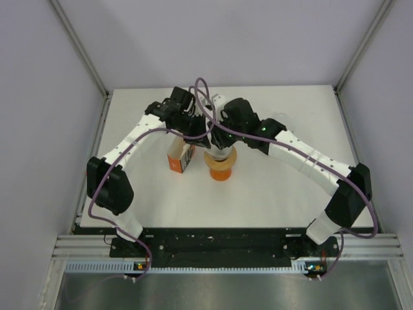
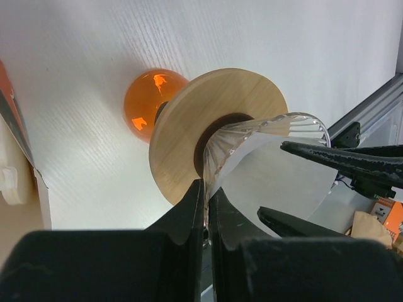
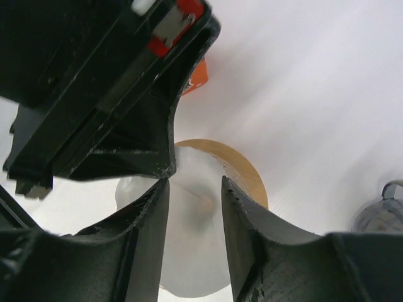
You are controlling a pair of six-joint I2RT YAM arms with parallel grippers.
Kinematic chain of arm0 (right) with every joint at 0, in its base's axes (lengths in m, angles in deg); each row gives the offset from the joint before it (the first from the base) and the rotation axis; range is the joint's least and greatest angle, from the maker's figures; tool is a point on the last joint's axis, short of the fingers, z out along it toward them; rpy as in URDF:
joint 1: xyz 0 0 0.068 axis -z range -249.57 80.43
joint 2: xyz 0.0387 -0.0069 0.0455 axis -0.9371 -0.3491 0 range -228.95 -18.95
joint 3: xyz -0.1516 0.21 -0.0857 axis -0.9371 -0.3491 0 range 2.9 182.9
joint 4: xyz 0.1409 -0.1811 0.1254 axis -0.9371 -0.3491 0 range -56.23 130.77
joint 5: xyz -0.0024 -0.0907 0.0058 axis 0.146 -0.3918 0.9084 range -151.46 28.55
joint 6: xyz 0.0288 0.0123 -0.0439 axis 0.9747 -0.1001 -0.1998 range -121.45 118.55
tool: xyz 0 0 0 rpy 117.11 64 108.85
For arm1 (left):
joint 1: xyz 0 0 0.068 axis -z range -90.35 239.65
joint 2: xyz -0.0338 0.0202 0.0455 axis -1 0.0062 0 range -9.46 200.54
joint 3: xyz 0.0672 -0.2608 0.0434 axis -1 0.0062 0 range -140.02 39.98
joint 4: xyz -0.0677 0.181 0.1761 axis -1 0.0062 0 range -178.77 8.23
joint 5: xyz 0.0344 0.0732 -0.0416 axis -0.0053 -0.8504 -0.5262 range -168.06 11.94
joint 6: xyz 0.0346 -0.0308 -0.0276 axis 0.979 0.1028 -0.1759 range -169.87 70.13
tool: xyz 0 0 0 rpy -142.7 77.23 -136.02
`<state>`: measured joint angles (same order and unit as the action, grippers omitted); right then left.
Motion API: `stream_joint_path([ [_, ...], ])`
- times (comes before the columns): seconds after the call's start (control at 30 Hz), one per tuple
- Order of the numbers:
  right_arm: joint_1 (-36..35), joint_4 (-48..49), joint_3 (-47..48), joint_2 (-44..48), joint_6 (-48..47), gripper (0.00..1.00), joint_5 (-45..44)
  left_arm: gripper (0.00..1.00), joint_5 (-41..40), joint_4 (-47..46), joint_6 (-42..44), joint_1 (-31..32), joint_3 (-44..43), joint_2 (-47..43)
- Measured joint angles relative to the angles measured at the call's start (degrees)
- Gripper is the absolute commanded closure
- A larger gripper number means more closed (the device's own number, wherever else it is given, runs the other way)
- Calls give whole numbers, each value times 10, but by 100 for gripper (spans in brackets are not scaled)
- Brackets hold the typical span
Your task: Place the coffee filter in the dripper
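Left pincer (image 2: 205,207) clamps the dripper (image 2: 264,126) rim; right pincer (image 3: 195,185) gapes, and I barely see the filter (image 3: 192,264).

Bright even light; near fingers (image 3: 151,251) blurred.

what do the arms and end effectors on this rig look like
The left arm and right arm both have white links with chunky black joint housings. A thin purple cable loops along each, and a small green light glows near the right wrist. The left end effector and right end effector have black, tapered fingers.
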<state>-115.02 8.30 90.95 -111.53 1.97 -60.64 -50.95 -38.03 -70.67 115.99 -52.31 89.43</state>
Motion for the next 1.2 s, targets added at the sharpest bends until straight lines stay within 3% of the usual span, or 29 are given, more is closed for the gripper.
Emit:
stream_joint_path([
  [0.23,-1,102,-149,103,-73,37,67,100,0,5,6,0,-3,0],
  [0.37,-31,153,-225,163,-144,30,70,100,0,9,5,0,-3,0],
  [0.53,-109,201,-235,178,-228,27,73,100,0,12,-4,-2,-3,1],
  [0.83,-131,183,-210,111,-290,30,-25,100,0,12,-5,-2,-3,1],
  [1.03,-139,125,-139,40,-303,36,-100,100,0,12,-5,-2,-4,1],
  [1.2,-150,82,-81,-5,-310,54,-146,100,-2,16,-5,-4,-4,2],
])
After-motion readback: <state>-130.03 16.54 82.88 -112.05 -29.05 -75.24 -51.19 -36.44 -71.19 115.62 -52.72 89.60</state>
